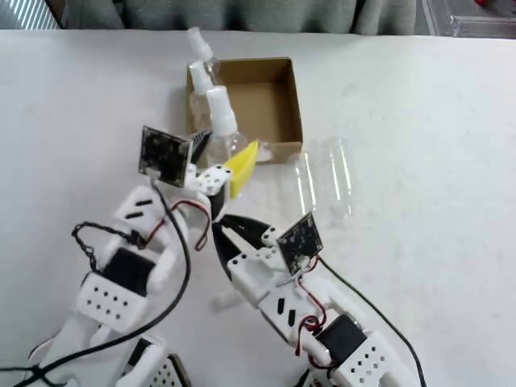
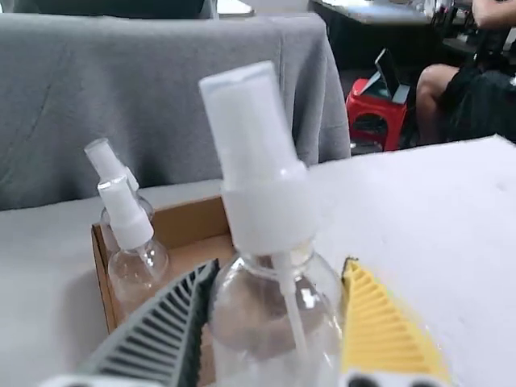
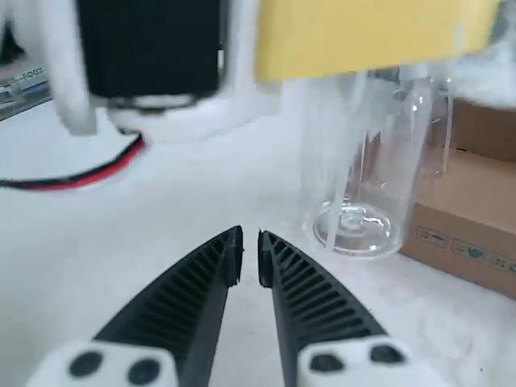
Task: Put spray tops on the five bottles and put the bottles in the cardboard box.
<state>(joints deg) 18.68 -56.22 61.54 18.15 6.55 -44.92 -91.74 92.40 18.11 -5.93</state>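
Observation:
My left gripper [image 2: 280,274] is shut on a clear bottle [image 2: 274,314] that has a white spray top [image 2: 254,153] on it. One jaw is grey and the other yellow. In the high view this bottle [image 1: 222,129] is upright at the near wall of the cardboard box [image 1: 274,85]. Its base [image 3: 355,226] is held up off the table beside the box [image 3: 468,234]. Two more topped bottles [image 2: 133,242] stand in the box's left corner [image 1: 200,60]. My right gripper [image 1: 223,234] hangs low over the table just short of the left one. Its black fingers [image 3: 205,278] are shut on nothing.
Two clear bottles without tops [image 1: 305,184] [image 1: 343,177] lie side by side on the white table, right of the box. The right half of the box floor is bare. A grey cloth [image 2: 161,81] hangs behind the table's far edge.

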